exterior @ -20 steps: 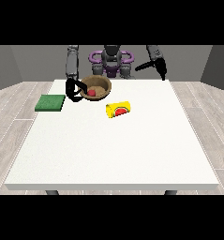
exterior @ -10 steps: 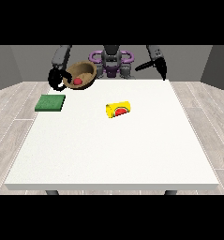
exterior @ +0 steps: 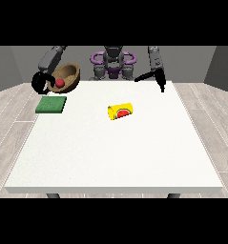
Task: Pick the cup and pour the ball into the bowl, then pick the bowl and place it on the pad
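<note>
Grey walls and pale plank floor behind and around; large white rectangular bench [exterior: 115, 152] filling most of the view. At the far edge, grey-and-purple humanoid robot torso [exterior: 113, 64], small, both arms reaching out over the bench top.

Held up at the view's left, above the far-left corner: round brown wooden bowl [exterior: 68, 76], tilted so its opening faces toward the camera, off the surface. Inside it, small red ball [exterior: 60, 83], resting low against the inner wall. Just below and slightly left of the bowl, flat on the bench near the left edge: dark green square pad [exterior: 51, 104] — nothing on it.

Near the middle of the bench, somewhat toward the far side: yellow cylindrical cup with a red-and-green watermelon print [exterior: 121, 111], lying on its side, well apart from both hands.

Black robot hand at the view's left [exterior: 40, 82], curled round the bowl's left rim, gripping it. Black robot hand at the view's right [exterior: 160, 81], hanging over the far-right part of the bench, holding nothing — fingers pointing downward; open or closed, cannot tell.
</note>
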You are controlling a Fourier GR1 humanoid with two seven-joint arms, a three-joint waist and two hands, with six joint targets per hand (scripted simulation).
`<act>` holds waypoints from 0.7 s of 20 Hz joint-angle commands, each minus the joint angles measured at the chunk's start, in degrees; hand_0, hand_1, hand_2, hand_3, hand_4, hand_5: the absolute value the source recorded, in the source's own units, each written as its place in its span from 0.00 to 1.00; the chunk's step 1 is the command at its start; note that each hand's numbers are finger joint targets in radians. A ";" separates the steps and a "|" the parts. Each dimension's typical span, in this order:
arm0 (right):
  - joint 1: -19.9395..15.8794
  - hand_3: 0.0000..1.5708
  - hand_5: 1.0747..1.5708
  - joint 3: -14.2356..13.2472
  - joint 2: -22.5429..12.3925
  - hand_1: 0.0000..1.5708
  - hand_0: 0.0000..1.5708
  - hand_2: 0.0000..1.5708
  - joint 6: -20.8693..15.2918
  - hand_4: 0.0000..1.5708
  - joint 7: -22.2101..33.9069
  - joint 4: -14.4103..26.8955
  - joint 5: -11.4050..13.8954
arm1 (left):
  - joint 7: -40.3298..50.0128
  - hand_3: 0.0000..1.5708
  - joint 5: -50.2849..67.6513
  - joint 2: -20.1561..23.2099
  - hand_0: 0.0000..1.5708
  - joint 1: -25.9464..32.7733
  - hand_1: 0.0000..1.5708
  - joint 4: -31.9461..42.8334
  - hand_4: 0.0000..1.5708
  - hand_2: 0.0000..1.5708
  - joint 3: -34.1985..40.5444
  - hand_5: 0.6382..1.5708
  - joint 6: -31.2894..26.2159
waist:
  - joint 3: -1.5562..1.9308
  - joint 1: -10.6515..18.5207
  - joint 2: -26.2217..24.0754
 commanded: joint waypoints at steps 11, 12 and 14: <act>-3.40 0.00 0.99 -9.09 -18.63 1.00 1.00 1.00 12.18 0.66 -15.08 12.88 -2.68 | 0.66 0.00 -3.19 -0.90 0.00 -3.68 0.00 -16.14 0.00 0.00 -3.99 0.99 4.01 | 0.14 4.18 19.27; -4.54 0.00 0.99 -8.68 -17.21 1.00 1.00 1.00 10.89 0.67 -16.68 13.64 -2.08 | 1.56 0.00 -6.21 -4.28 0.00 -2.15 0.00 -17.97 0.00 0.00 -7.45 0.99 6.93 | 0.14 3.94 19.37; -5.47 0.00 1.00 -8.54 -18.97 1.00 1.00 1.00 11.54 0.66 -16.73 15.21 -1.48 | 4.18 0.00 -4.52 -2.06 0.00 -2.92 0.00 -20.69 0.00 0.00 -6.84 0.99 3.51 | 0.12 4.46 20.17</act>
